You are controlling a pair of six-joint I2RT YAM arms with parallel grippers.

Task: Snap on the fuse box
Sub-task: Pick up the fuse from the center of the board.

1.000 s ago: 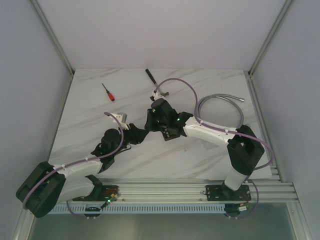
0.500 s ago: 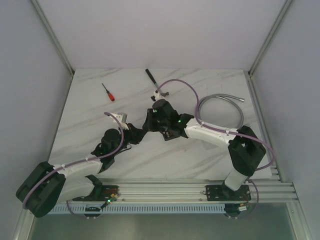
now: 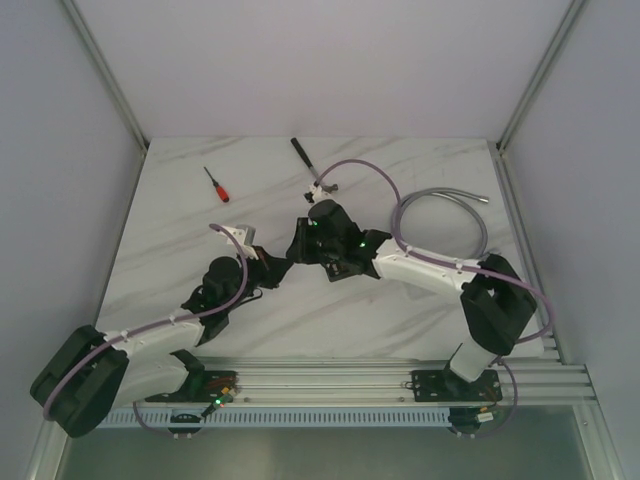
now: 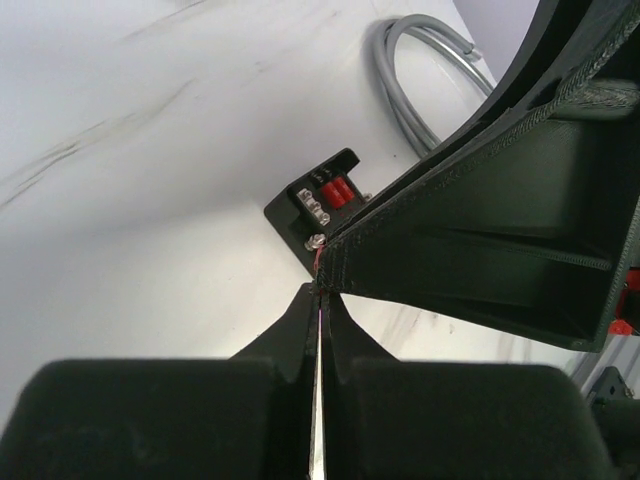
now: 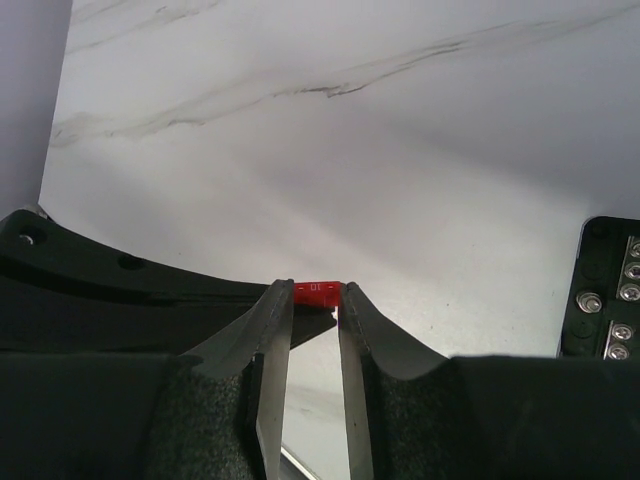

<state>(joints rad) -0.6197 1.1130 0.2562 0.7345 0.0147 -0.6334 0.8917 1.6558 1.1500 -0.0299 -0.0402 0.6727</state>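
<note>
The right hand (image 5: 315, 308), pinching a red fuse (image 5: 316, 288), should let go and leave it to the left hand. The left hand (image 4: 319, 298), closed tight, should keep hold of the fuse.

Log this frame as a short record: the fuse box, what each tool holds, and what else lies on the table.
fuse box: on the table between the two arms, red fuses and screws exposed, no cover seen on it
right tool: shut on a small red fuse marked 10, held above the table, off to one side of the box
left tool: fingers shut, the end of the same red fuse between them, tips close to the box
other items: red-handled screwdriver at the far left, grey cable at the right
</note>
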